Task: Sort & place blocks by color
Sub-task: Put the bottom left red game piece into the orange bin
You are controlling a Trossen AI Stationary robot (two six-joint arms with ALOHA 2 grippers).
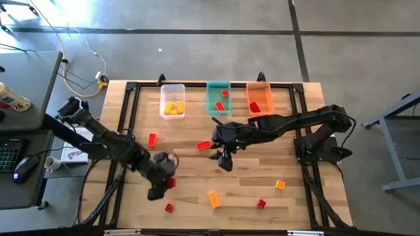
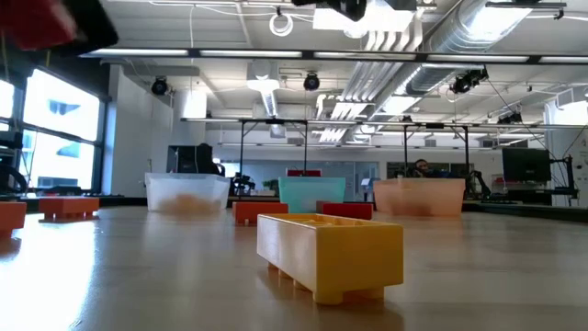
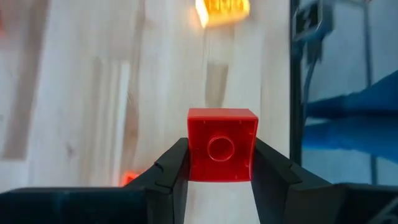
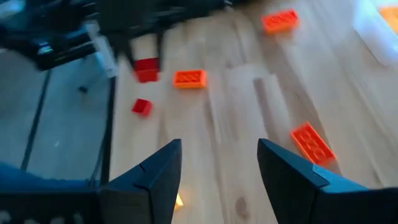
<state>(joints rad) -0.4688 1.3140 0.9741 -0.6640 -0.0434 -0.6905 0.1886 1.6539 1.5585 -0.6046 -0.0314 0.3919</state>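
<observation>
My left gripper (image 1: 165, 182) is near the table's front left and is shut on a small red block (image 3: 222, 127). The low view shows that block (image 2: 37, 23) high above the table. My right gripper (image 1: 225, 162) hovers open over mid-table; in its wrist view the fingers (image 4: 217, 168) stand apart above bare wood. Loose blocks lie flat on the wood: red ones (image 1: 152, 138) (image 1: 204, 145) (image 1: 169, 208) (image 1: 260, 204) and orange ones (image 1: 213, 198) (image 1: 280, 185). A yellowish block (image 2: 331, 253) fills the low view's foreground. My left gripper pinches the red block by its two opposite side walls (image 3: 194, 158), one finger (image 3: 171, 171) on each side. A round tube in the block's hollow underside faces the wrist camera. The block is lifted clear of the table.
Three bins stand along the far edge. The clear one (image 1: 172, 111) holds yellow blocks, the teal one (image 1: 210, 98) holds red blocks, and the orange one (image 1: 250, 97) holds a red block. A black frame rails the table edges (image 1: 125, 118). Bare wood lies between the arms.
</observation>
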